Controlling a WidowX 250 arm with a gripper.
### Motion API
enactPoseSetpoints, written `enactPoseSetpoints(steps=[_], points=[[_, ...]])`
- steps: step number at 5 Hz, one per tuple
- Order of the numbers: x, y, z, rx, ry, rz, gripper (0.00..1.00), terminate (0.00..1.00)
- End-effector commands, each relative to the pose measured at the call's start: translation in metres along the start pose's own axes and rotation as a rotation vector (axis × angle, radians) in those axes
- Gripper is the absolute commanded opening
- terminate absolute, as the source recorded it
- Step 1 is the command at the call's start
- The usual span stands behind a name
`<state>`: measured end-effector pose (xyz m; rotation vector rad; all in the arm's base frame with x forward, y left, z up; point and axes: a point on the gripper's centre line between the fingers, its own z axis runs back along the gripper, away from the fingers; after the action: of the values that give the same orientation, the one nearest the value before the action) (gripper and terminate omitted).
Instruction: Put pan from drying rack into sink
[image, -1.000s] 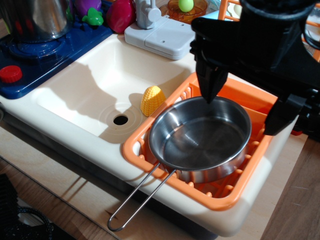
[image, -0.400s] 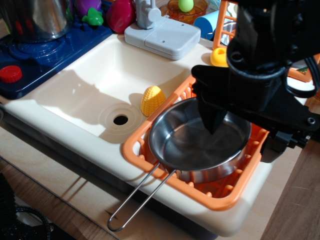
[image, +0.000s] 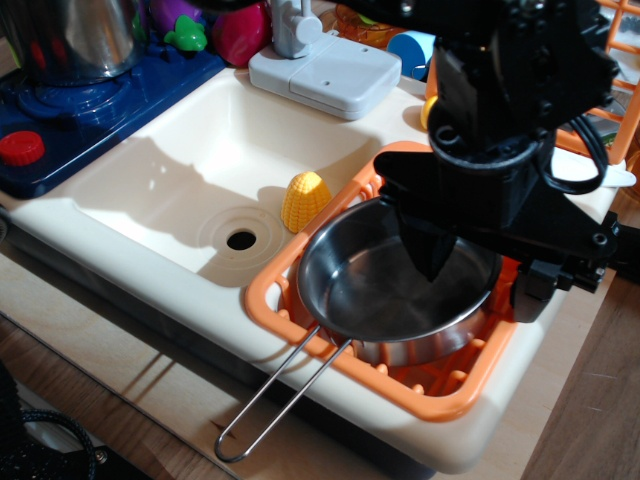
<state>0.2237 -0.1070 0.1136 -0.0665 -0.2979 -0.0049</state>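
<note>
- Gripper (image: 432, 262) of black plastic hangs over the pan, on the side farthest from the pan's handle. One dark pointed finger (image: 430, 250) reaches down inside the pan's bowl; a second dark part sits outside the pan's rim, on the same far side. Whether the two are pressing on the rim cannot be told, and so neither can how far apart they stand.
- Pan (image: 385, 290), shallow, round, shiny steel, sits in the drying rack, tilted, with its handle lying over the rack's near edge. Its long thin wire-loop handle (image: 275, 392) sticks out from the pan over the rack's near edge and past the front of the sink unit.
- Drying rack (image: 440, 395), orange plastic with slotted sides, surrounds the pan. It sits on the cream counter of the sink unit.
- Sink (image: 190, 180), a cream-white rectangular basin with a round drain hole (image: 241, 240), lies just beside the pan, on the side away from the gripper.
- Yellow toy corn (image: 305, 200) stands in the sink, near the pan's rim and close to the rack's wall.
- Grey faucet block (image: 325, 72) sits behind the sink, well apart from the pan.
- Blue toy stove (image: 90, 105) with a red knob (image: 21, 147) and a steel pot (image: 70, 38) lies beyond the sink, far from the pan.
- Wooden tabletop (image: 120, 400) shows below the pan's handle.
</note>
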Motion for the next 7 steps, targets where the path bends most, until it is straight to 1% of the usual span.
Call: enactPoseSetpoints(steps=[1, 3, 4, 5, 6, 7], points=[[0.002, -0.004, 0.007, 0.013, -0.004, 0.014, 0.0, 0.0], [0.004, -0.014, 0.019, 0.032, 0.029, 0.035, 0.0, 0.0], [0.015, -0.017, 0.038, 0.097, 0.06, -0.001, 0.0, 0.0], [0.02, -0.006, 0.053, 0.161, 0.06, -0.044, 0.0, 0.0], [0.02, 0.022, 0.059, 0.211, 0.05, -0.097, 0.0, 0.0], [0.016, 0.049, 0.058, 0.239, 0.02, -0.098, 0.0, 0.0]])
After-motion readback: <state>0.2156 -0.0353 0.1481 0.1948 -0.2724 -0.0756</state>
